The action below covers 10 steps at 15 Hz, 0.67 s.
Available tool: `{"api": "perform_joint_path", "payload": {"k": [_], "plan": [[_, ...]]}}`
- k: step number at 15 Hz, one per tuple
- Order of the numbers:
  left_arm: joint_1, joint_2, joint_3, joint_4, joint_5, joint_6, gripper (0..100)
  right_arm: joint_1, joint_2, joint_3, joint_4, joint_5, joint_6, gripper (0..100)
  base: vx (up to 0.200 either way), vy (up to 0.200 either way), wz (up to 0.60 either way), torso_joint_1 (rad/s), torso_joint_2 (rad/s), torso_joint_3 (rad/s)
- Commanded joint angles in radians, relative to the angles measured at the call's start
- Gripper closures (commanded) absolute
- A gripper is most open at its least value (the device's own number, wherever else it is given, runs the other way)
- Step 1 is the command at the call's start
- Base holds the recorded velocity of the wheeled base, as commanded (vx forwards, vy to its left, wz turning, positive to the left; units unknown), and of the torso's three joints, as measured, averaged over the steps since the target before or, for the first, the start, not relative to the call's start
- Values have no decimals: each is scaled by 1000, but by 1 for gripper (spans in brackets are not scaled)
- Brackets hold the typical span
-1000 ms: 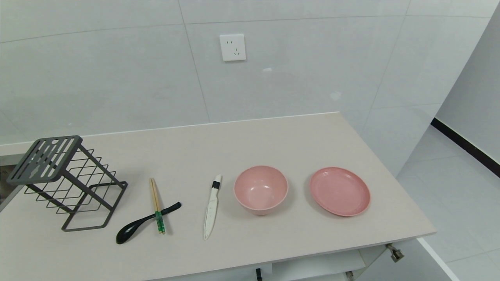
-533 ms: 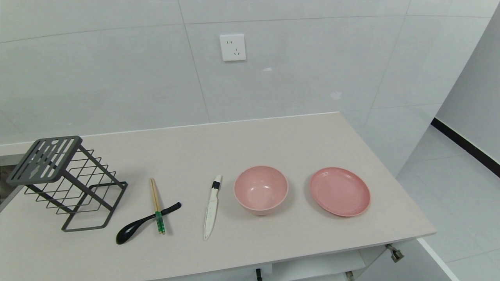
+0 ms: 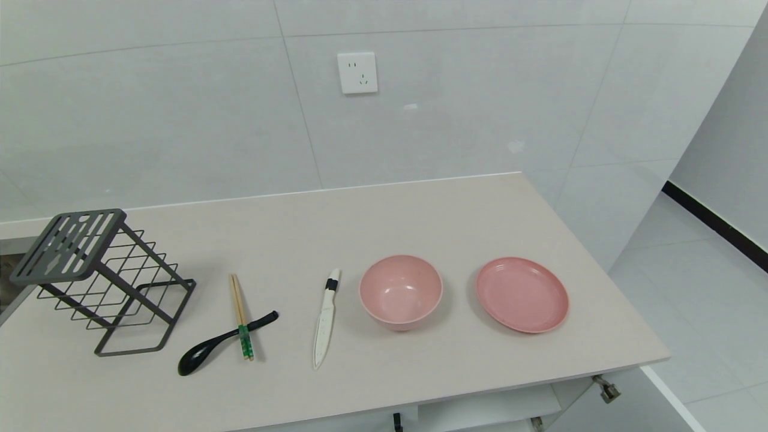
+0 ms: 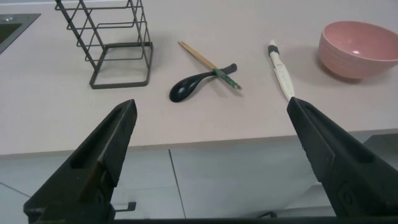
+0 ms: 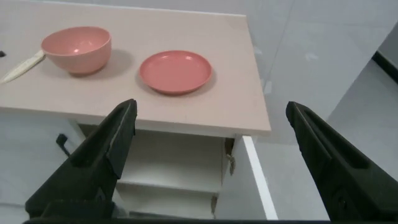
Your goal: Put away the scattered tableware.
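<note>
Five pieces of tableware lie in a row on the tabletop point(image 3: 420, 204), none yet put away: from the robot's left, chopsticks point(image 3: 240, 312) crossed by a black spoon point(image 3: 210, 348), a white knife point(image 3: 324, 321), a pink bowl point(image 3: 401, 291) and a pink plate point(image 3: 522, 294), with a dark wire rack point(image 3: 90, 276) standing at the far left. Your left jaws and right jaws are both spread wide and hold nothing, hanging short of the tabletop's front edge. The cutlery lies ahead of the left jaws, which are also the nearer pair to the rack, while bowl and plate lie ahead of the right. Knife and chopsticks run roughly front to back, the knife's tip toward you. The spoon slants across the chopsticks' near end, its scoop nearest the edge. You would likely open with the left arm, turning its jaws across whichever long piece you choose
</note>
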Motion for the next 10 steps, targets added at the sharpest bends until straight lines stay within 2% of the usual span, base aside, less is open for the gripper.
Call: {"api": "perform_joint_path", "payload": {"k": [1, 3, 5, 9, 10], "plan": [[0, 1, 0, 0, 1, -3, 0, 11, 146, -77, 39, 20, 0, 0, 0, 0, 0, 0, 0, 0], [0, 1, 0, 0, 1, -4, 0, 35, 259, -117, 39, 23, 0, 0, 0, 0, 0, 0, 0, 0], [0, 1, 0, 0, 1, -3, 0, 106, 379, -129, 38, 20, 0, 0, 0, 0, 0, 0, 0, 0], [0, 1, -2, 0, 1, -3, 0, 152, 485, -129, 30, 21, 0, 0, 0, 0, 0, 0, 0, 0], [0, 1, -2, 0, 1, -4, 0, 180, 558, -129, -16, 23, 0, 0, 0, 0, 0, 0, 0, 0]]}}
